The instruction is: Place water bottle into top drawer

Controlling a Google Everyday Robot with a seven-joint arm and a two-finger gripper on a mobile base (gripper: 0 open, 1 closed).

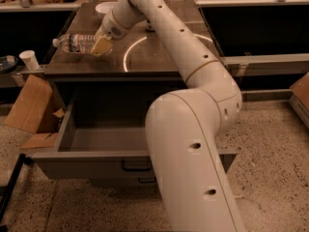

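The water bottle [76, 42] lies on its side on the dark countertop [154, 62], at its left part, with the white cap pointing left. My gripper [102, 46] is at the bottle's right end, reaching in from the right and touching or almost touching it. The top drawer [87, 164] stands pulled out below the counter, and the part of its inside that shows is bare. Its dark bar handle [135, 167] is partly hidden behind my arm [193, 149].
A lower drawer front with a small handle [147, 180] sits under the open drawer. Cardboard pieces [29, 108] lean at the left of the cabinet. A white cup [30, 59] stands on a ledge at the left. A white dish [104, 7] sits at the counter's back.
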